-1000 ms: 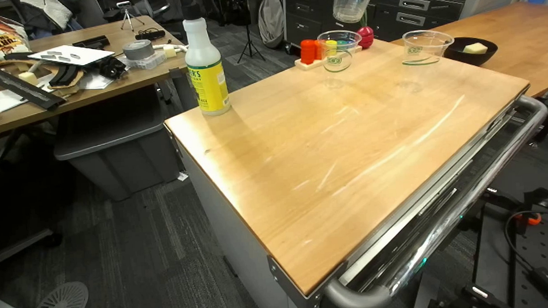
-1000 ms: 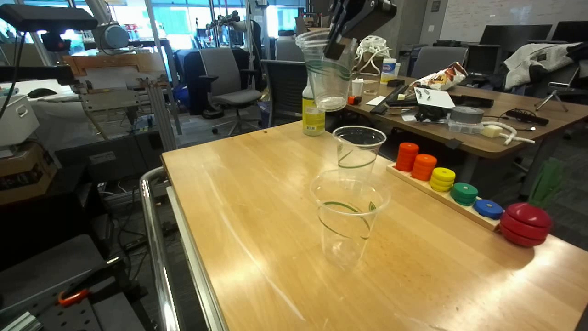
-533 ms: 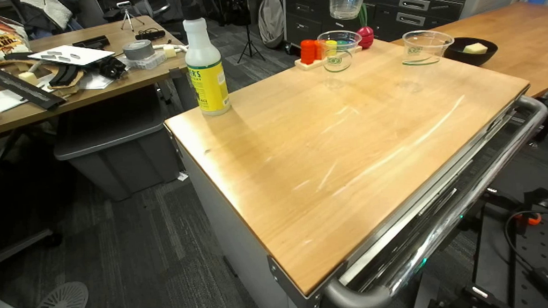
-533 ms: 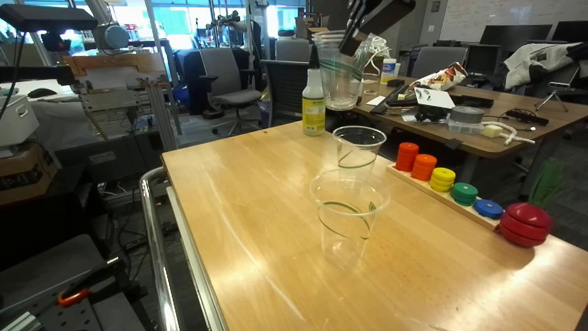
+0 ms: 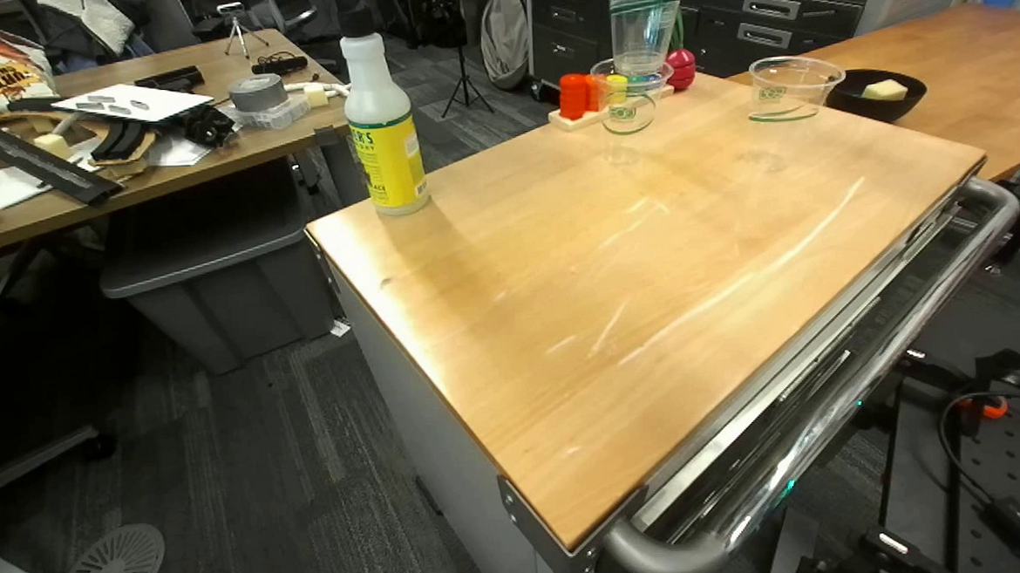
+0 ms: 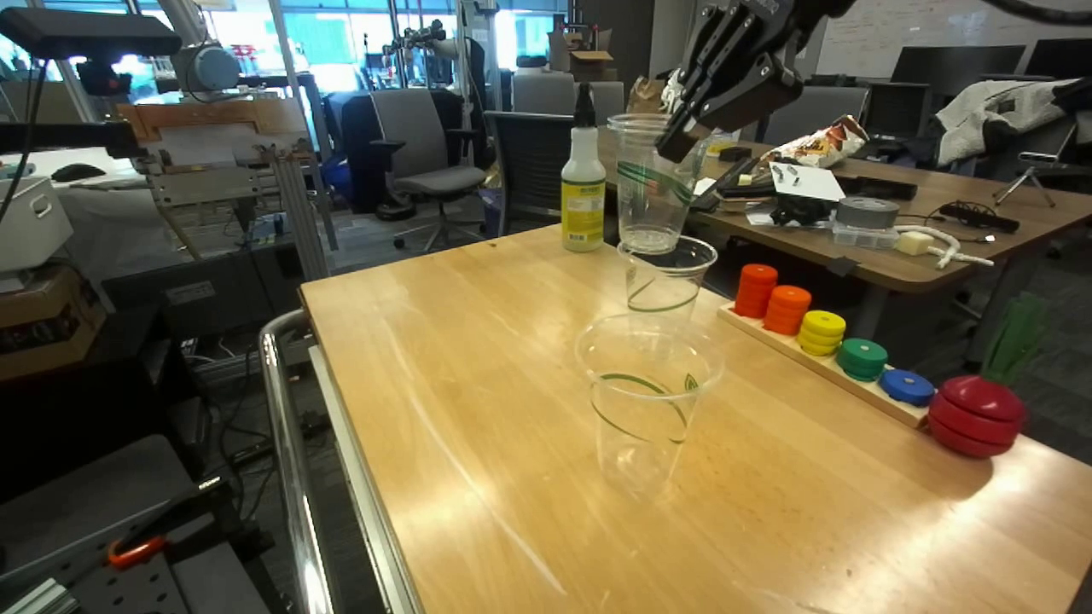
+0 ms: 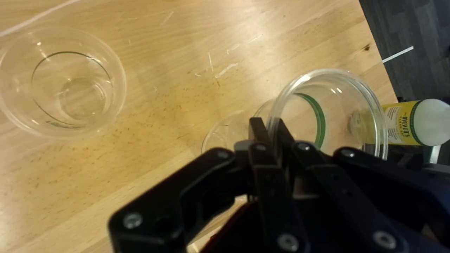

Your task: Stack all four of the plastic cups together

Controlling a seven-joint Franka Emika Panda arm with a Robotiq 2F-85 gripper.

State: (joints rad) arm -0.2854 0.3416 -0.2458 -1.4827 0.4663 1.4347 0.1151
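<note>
The wooden table point(image 5: 518, 277) spreads widest in both exterior views, a metal rail point(image 6: 293, 460) running along one side. Behind it stands a cluttered table point(image 6: 930, 183), with a grey bin point(image 5: 213, 285) partly beneath. On the wooden table, near its edge, a pale wooden strip point(image 6: 829, 367) carries stacks of red, orange, yellow, green and blue discs point(image 6: 821, 333). The bottle point(image 5: 394, 153) with the yellow label stands upright near a corner.

Next in size comes the held stack of plastic cups point(image 6: 653, 192), mouth up and nearly upright; its doubled rim shows cups nested together, though their exact number is hard to read. The jaws are narrow, pinching the stack by its wall at the rim. In both exterior views its base overlaps the mouth of a standing cup point(image 6: 664, 286) below; whether the two touch cannot be told. That cup is upright, near the strip.

A further upright cup point(image 6: 648, 409) stands well apart from it, nearer the rail, a thin green line curving round its clear wall. Smaller again, a round red item point(image 6: 977, 418) with a green top sits just beside the end of the strip.
</note>
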